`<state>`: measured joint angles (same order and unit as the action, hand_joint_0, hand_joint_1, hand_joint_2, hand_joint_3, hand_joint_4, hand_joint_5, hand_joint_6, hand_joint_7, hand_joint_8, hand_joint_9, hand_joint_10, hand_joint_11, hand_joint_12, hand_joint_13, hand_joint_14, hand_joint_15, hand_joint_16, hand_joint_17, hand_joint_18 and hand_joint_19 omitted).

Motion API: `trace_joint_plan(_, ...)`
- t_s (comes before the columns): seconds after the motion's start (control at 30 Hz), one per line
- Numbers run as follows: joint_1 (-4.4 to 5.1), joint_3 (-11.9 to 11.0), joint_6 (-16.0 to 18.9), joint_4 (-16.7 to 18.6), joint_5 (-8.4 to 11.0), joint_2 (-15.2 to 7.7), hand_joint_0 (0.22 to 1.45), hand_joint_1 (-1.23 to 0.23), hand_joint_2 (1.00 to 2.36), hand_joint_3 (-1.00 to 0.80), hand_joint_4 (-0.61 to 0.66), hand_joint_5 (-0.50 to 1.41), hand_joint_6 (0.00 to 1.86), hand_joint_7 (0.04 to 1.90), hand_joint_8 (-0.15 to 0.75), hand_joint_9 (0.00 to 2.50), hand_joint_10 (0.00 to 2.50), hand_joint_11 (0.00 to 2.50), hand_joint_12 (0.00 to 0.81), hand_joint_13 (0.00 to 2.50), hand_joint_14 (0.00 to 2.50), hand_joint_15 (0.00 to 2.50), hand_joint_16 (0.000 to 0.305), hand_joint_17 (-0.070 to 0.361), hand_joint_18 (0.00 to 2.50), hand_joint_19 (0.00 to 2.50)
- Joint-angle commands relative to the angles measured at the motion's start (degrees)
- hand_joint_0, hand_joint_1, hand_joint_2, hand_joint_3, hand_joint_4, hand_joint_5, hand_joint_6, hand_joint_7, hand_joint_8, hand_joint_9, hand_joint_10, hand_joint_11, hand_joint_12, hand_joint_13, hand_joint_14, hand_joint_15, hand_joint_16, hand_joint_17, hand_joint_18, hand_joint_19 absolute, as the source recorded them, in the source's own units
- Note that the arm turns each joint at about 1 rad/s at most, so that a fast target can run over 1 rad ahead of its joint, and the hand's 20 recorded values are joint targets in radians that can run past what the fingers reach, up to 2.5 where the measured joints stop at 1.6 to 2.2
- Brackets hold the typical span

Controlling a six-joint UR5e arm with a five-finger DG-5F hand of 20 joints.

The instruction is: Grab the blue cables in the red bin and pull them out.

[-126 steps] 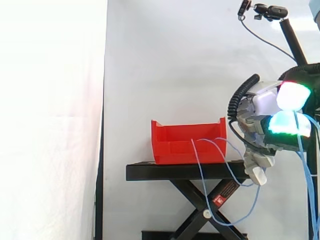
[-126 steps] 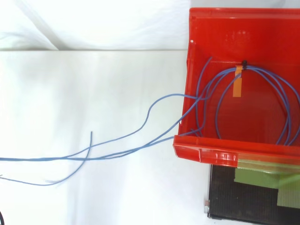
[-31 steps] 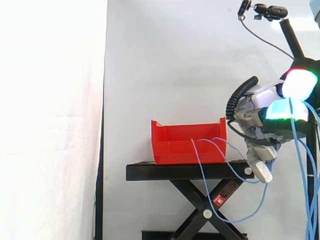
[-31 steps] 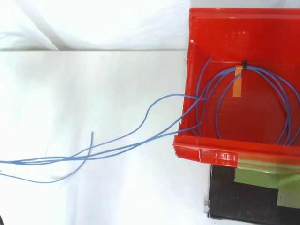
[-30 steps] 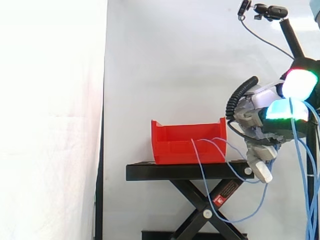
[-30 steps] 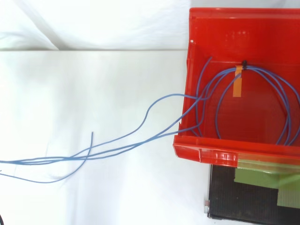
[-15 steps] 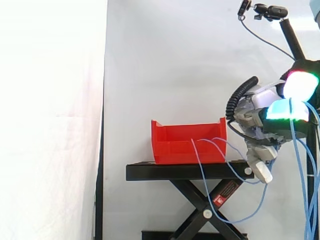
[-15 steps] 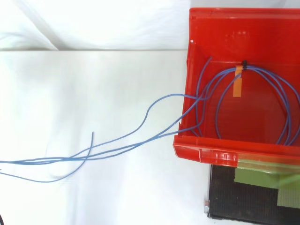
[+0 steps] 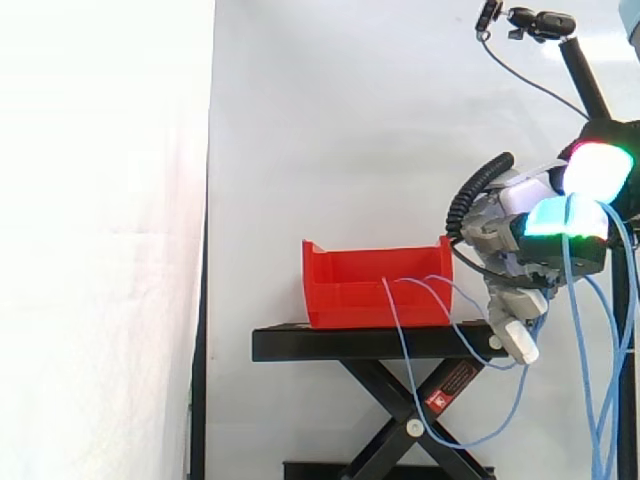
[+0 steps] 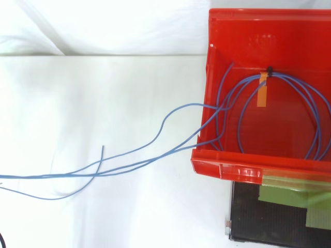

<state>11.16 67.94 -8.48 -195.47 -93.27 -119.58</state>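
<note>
A: Hand (image 9: 525, 240) state?
B: Partly open beside blue cables (image 10: 164, 123), right of red bin (image 9: 375, 290).
A: Cable position?
B: Partly coiled inside bin, draped over wall, sagging beside black stand (image 9: 370, 343).

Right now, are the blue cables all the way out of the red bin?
No, loops of the blue cables lie inside the red bin, with strands trailing out over its wall.

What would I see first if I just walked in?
Probably the bright red bin on the black stand, with blue cables spilling over its side. Next, the robot hand at the right of the side view, its pads glowing, partly open beside those cables.
</note>
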Motion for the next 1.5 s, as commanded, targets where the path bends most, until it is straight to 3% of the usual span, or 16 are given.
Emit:
trace_joint_plan(0.0, 0.00, 0.00, 0.00, 0.00, 0.01, 0.04, 0.83, -1.04, 1.00, -1.00, 0.26, 0.62, 0.98, 0.33, 0.249, 0.81, 0.02, 0.63, 0.316, 0.75, 0.02, 0.46, 0.039, 0.088, 0.56, 0.58)
trace_joint_plan(0.8, 0.00, 0.00, 0.00, 0.00, -0.07, 0.04, 0.83, -1.07, 1.00, -1.00, 0.29, 0.54, 1.02, 0.29, 0.254, 0.76, 0.02, 0.66, 0.322, 0.73, 0.02, 0.46, 0.040, 0.091, 0.56, 0.58)
trace_joint_plan(1.47, 0.09, 0.00, 0.00, 0.00, 0.01, 0.04, 0.84, -1.10, 1.00, -1.00, 0.30, 0.48, 0.87, 0.35, 0.245, 0.68, 0.02, 0.66, 0.324, 0.71, 0.02, 0.47, 0.042, 0.095, 0.55, 0.58)
